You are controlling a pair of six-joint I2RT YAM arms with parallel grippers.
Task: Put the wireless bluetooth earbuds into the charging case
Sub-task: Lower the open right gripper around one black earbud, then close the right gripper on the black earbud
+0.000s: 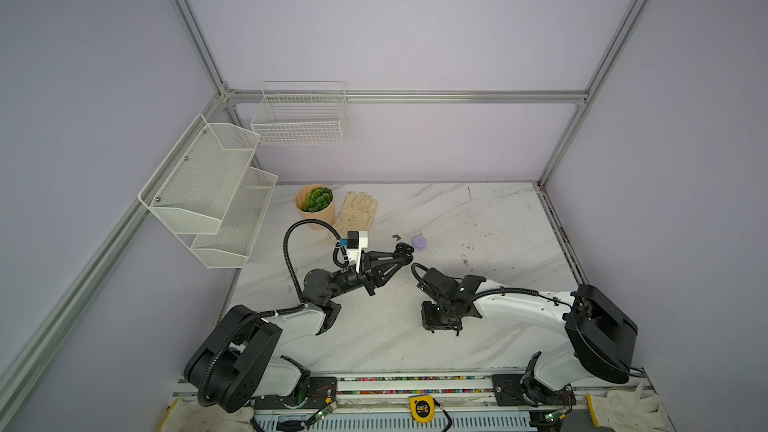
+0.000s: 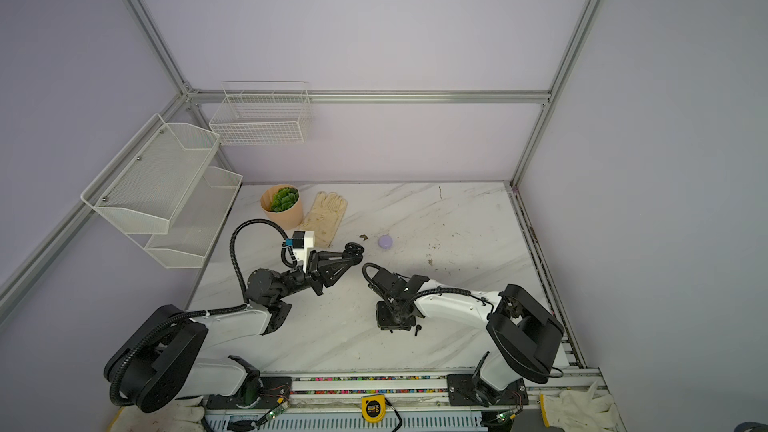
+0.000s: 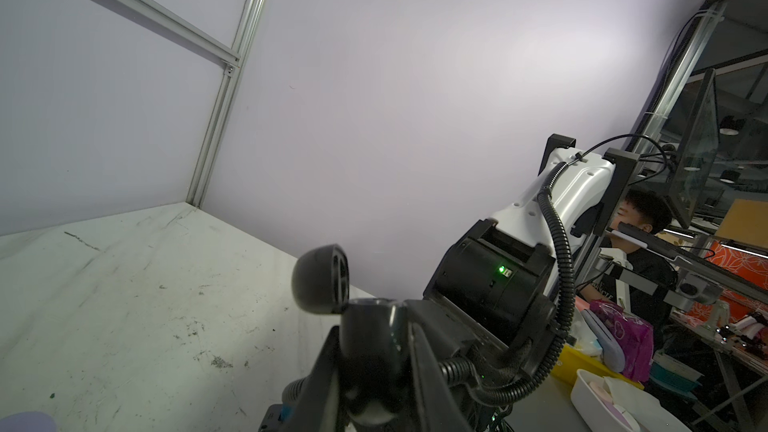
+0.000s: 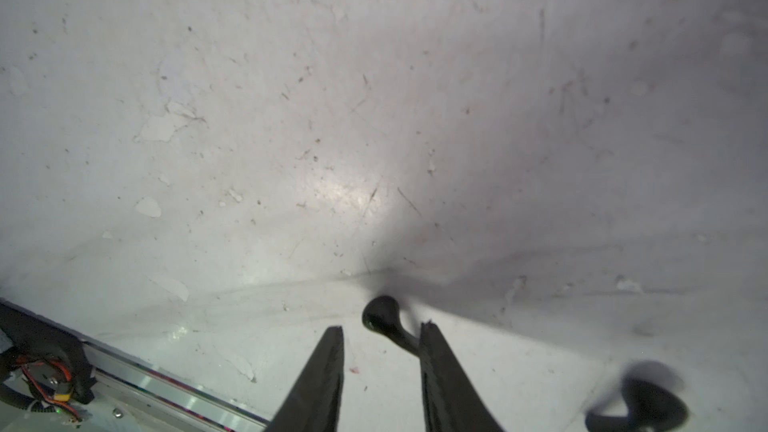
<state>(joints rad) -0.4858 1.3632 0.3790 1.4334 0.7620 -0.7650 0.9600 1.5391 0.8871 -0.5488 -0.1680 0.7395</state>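
**Bimanual earbud insertion, mid-task.** The left gripper (image 1: 400, 258) is raised above the marble tabletop (image 1: 490, 218), its jaws closed on a black round charging case (image 3: 320, 280) whose lid stands open. The right gripper (image 4: 382, 326) points down at the tabletop with its jaws parted. A black earbud (image 4: 379, 312) lies between them unclamped, its stem touching one finger (image 4: 440, 367). A second black earbud (image 4: 638, 407) lies just beside, blurred. A closed lilac case (image 1: 418, 241) sits farther back, well apart

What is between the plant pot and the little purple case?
A pale glove beside the plant pot, then a tiny dark thing near the purple case, in both top views.
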